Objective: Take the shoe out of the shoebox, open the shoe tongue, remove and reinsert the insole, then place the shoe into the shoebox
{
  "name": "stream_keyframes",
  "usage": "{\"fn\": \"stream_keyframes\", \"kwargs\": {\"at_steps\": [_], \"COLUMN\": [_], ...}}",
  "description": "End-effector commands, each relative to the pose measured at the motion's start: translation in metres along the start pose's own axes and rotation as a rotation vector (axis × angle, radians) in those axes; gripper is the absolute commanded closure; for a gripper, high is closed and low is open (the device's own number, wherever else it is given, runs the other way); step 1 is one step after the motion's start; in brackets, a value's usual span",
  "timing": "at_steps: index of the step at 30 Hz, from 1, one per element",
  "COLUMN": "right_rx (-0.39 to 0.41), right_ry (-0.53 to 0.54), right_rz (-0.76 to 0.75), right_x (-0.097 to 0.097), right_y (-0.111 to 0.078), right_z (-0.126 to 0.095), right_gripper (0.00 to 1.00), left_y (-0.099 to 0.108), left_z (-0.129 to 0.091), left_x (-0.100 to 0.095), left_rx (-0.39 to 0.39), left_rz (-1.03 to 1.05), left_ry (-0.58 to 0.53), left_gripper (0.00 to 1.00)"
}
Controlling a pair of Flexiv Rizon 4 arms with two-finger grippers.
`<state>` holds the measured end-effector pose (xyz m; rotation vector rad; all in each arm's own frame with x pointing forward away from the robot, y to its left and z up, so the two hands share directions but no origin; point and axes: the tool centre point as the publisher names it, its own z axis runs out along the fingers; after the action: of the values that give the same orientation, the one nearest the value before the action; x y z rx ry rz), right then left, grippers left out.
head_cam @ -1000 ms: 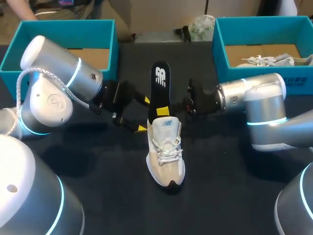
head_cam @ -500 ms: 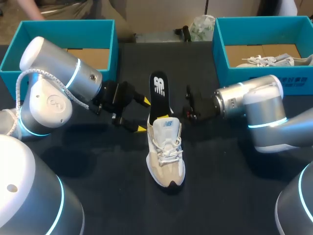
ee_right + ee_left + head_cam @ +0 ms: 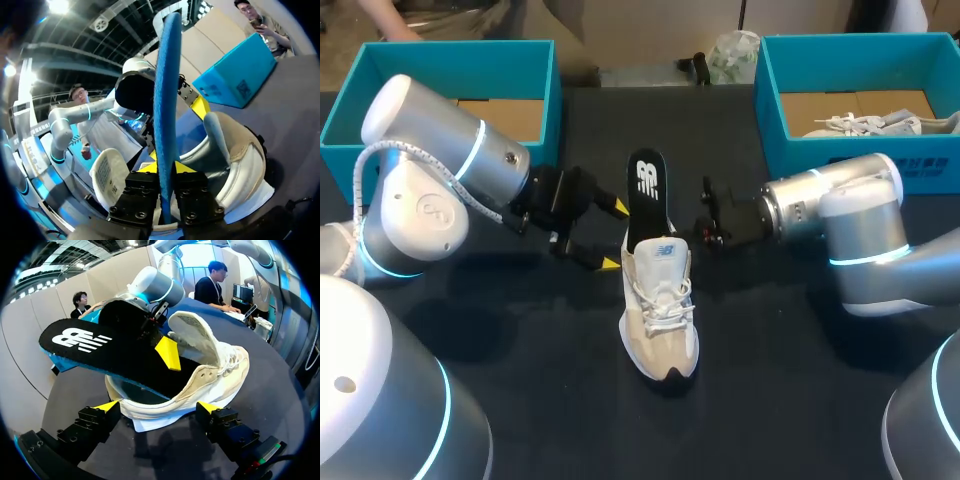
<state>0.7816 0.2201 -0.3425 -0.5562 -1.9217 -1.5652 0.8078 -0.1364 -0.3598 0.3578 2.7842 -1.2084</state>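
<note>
A beige and white shoe [image 3: 660, 320] stands mid-table, its toe pointing to the near edge. A black insole [image 3: 645, 185] rises steeply out of the shoe's opening, its front end down inside. My right gripper [image 3: 166, 167] is shut on the insole [image 3: 165, 90], seen edge-on between its fingers just above the shoe [image 3: 240, 150]. One of its yellow fingertips [image 3: 167, 352] lies against the insole's [image 3: 100, 347] black top face. My left gripper [image 3: 615, 235] is open at the shoe's heel. Its tips [image 3: 107, 405] stand along the shoe's left side, with nothing held.
A teal shoebox [image 3: 450, 48] with a cardboard floor stands at the back left. Another teal shoebox [image 3: 860, 42] at the back right holds a second pale shoe [image 3: 880, 122]. A crumpled white bag [image 3: 732, 55] lies at the far edge between them.
The insole has dropped lower into the shoe and leans less far back. My right gripper has shifted slightly right and down with it. The left arm has not moved.
</note>
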Motion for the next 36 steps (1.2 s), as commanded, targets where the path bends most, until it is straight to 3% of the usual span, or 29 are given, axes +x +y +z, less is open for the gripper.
{"fn": "stream_keyframes", "kwargs": {"at_steps": [1,11,12,13,14,36], "right_rx": [0.01,0.031,0.032,0.037,0.043,0.096], "right_ry": [-0.009,-0.006,-0.006,-0.001,0.003,0.058], "right_rz": [-0.008,-0.042,-0.042,-0.043,-0.038,0.151], "right_x": [0.002,-0.007,-0.008,-0.008,-0.009,0.003], "right_y": [0.007,0.026,0.027,0.027,0.028,-0.014], "right_z": [-0.003,-0.008,-0.008,-0.008,-0.008,0.005], "right_gripper": [0.78,0.82,0.85,1.0,1.0,1.0], "left_y": [-0.001,-0.001,-0.001,-0.002,-0.002,-0.003], "left_z": [-0.001,-0.002,-0.003,-0.003,-0.003,-0.004], "left_x": [0.001,0.002,0.002,0.001,0.001,-0.001], "left_rx": [-0.003,-0.006,-0.006,-0.005,-0.006,-0.016], "left_rz": [0.001,0.003,0.004,0.005,0.007,0.004], "left_ry": [0.0,-0.002,-0.002,-0.002,-0.001,-0.01], "left_gripper": [0.0,0.0,0.0,0.0,0.0,0.0]}}
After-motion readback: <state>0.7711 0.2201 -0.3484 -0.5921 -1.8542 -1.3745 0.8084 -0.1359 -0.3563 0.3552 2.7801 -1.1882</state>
